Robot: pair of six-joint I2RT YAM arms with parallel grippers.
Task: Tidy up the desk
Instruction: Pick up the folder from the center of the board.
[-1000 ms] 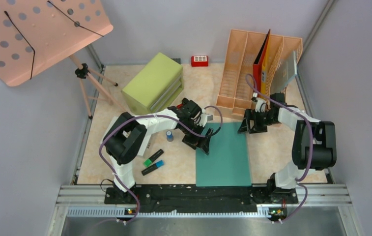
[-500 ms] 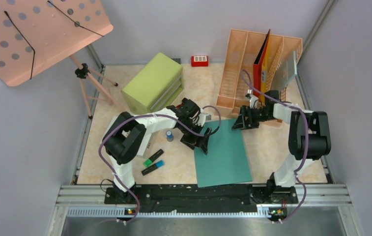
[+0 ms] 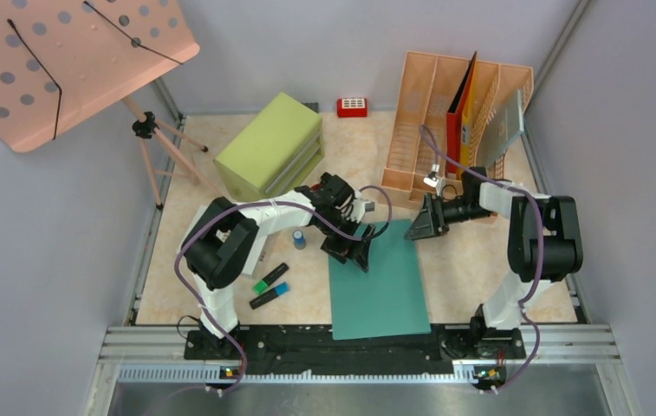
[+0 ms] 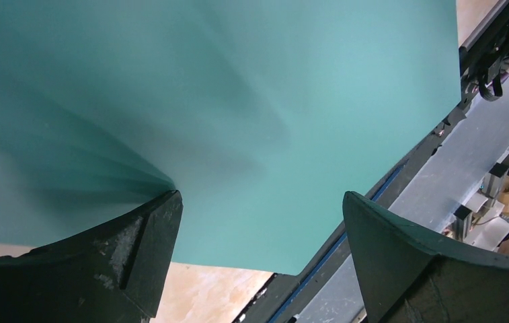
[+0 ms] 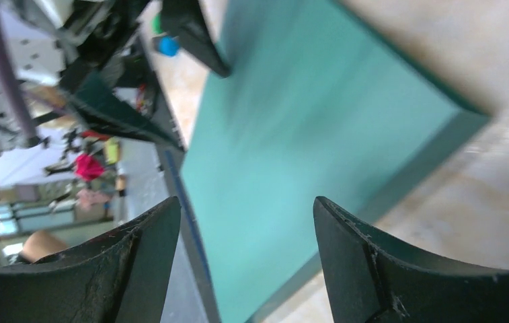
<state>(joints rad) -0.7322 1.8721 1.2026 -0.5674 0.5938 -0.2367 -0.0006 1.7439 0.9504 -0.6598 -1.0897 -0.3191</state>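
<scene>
The desk fills the walled cell from the far wall to the black front rail. A teal pad lies flat at near centre, slightly skewed, with its far right corner the farthest and its near edge reaching the rail. The left gripper sits at the pad's far left corner, jaws wide apart; in its wrist view one fingertip rests at the pad's surface and nothing lies between the fingers. The right gripper points left at the pad's far right corner, jaws also apart and clamped on nothing; whether they touch the pad cannot be told. The pad shows blurred in the right wrist view. Right of the pad the desk is bare up to the right wall. Left of it lie two markers and a small blue cap, near the left arm. A green cabinet stands far left and a peach file rack far right, with a strip of desk between them leading to a red box at the far wall.
</scene>
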